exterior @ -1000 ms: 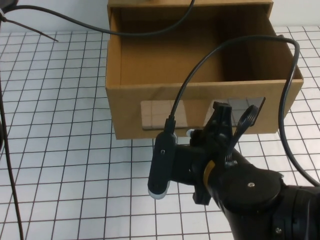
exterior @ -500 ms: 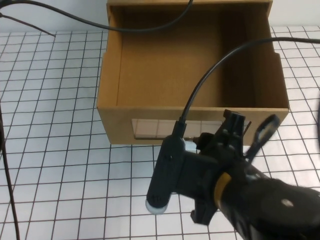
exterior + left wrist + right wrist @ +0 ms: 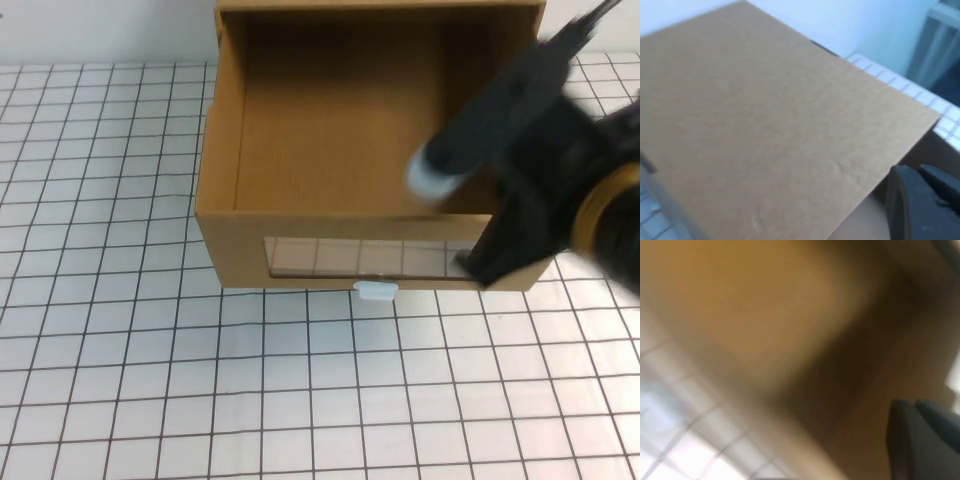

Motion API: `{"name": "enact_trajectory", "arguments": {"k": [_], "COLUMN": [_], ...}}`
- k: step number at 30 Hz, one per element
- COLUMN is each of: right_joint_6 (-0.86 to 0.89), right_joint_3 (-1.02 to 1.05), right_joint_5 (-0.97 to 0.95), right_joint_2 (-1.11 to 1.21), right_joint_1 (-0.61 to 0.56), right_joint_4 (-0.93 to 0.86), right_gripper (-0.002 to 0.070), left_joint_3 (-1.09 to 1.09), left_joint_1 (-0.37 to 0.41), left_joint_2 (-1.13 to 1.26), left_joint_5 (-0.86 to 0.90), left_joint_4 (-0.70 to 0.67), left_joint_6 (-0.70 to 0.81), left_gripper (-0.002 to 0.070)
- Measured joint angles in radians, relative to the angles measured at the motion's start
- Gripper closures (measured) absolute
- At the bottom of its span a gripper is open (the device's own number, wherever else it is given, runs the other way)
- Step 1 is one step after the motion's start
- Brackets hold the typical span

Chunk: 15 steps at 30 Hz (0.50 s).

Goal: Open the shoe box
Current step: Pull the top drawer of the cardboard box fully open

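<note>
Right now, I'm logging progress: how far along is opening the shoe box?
Done: the shoe box stands open, its brown inside showing. In hand: nothing; the right gripper is shut over the box's right side, and the left gripper is close by a cardboard panel. Left: apparently only backing the arms away.

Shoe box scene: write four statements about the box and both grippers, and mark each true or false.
1. The shoe box stands open. True.
2. The white tab lies inside the box. False: it sits outside, at the foot of the front wall.
3. The right gripper is open. False: it is shut, by the box's right front corner.
4. The left gripper is close beside a cardboard panel. True.
</note>
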Motion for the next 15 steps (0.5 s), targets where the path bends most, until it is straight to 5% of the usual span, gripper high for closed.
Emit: {"name": "enact_trajectory", "arguments": {"k": [9,15], "right_joint_6": [-0.200,-0.391], "right_joint_3": [-0.050,-0.035], "right_joint_5": [-0.120,-0.178], "right_joint_2": [-0.083,-0.193], "right_joint_1": [-0.451,-0.699], "right_joint_4": [0.340,0.633], "right_gripper": [0.0687,0.0689], "left_joint_3": [0.247,0.683], "left_joint_1": [0.000,0.000], "left_joint_2": [-0.255,-0.546], "left_joint_5": [0.002,-0.156], "left_joint_4": [0.216,0.282], "left_joint_6": [-0.009,-0.001], "left_gripper": [0.0678,0.0678]}}
